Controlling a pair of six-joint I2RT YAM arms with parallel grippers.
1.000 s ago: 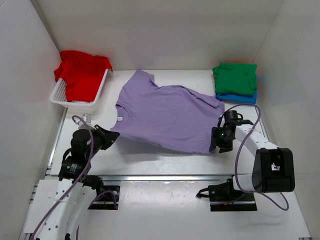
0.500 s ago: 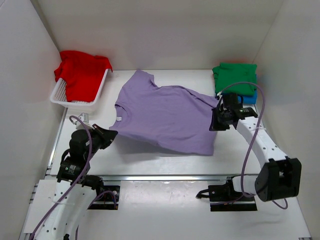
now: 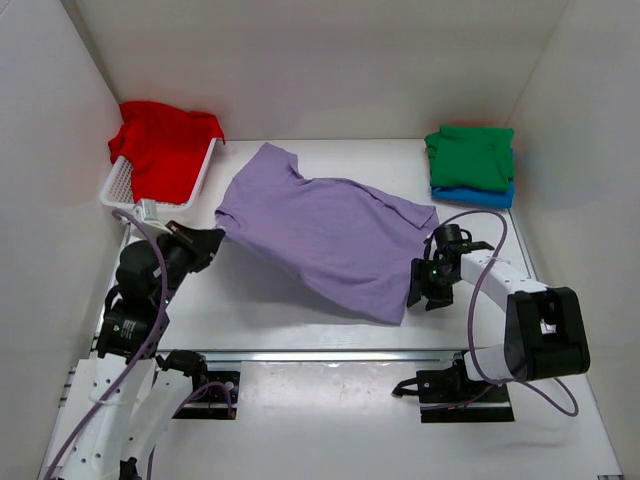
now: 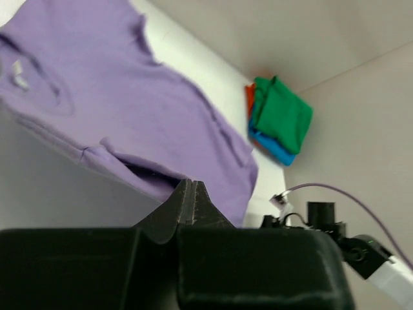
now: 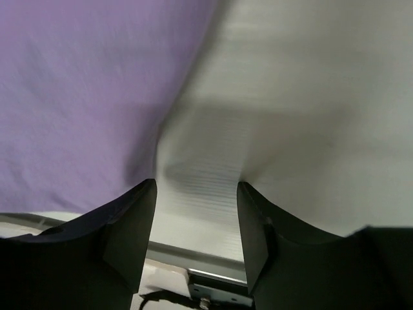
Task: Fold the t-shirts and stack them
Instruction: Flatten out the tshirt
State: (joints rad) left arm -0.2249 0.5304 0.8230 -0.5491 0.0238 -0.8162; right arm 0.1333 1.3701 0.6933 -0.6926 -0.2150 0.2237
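Here is the white table [image 3: 300, 305], and spread across its middle lies the lavender t-shirt [image 3: 325, 235], the biggest thing on it. It lies slantwise, one sleeve pointing to the far left, the hem running down toward the near right. The cloth is rumpled, not flat, and its near-left edge is lifted off the table.

At the far left stands the white basket [image 3: 118, 190], with the red t-shirt [image 3: 165, 145] heaped in it and spilling over the far rim. At the far right corner sits a folded pile: the green t-shirt [image 3: 470, 155] on top, the blue t-shirt [image 3: 472, 197] showing beneath it as a thin strip. That pile lies well apart from the lavender one.

Now the arms. The left gripper [image 3: 208, 240] is at the shirt's left edge, between basket and cloth. Its wrist view shows the fingers [image 4: 184, 200] pressed together, pinching a fold of the lavender cloth at their tips.

The right gripper [image 3: 420, 288] is low, just beside the shirt's near-right corner. Its fingers [image 5: 129, 223] are partly open, bare table between them, purple cloth just off to one side, nothing held.
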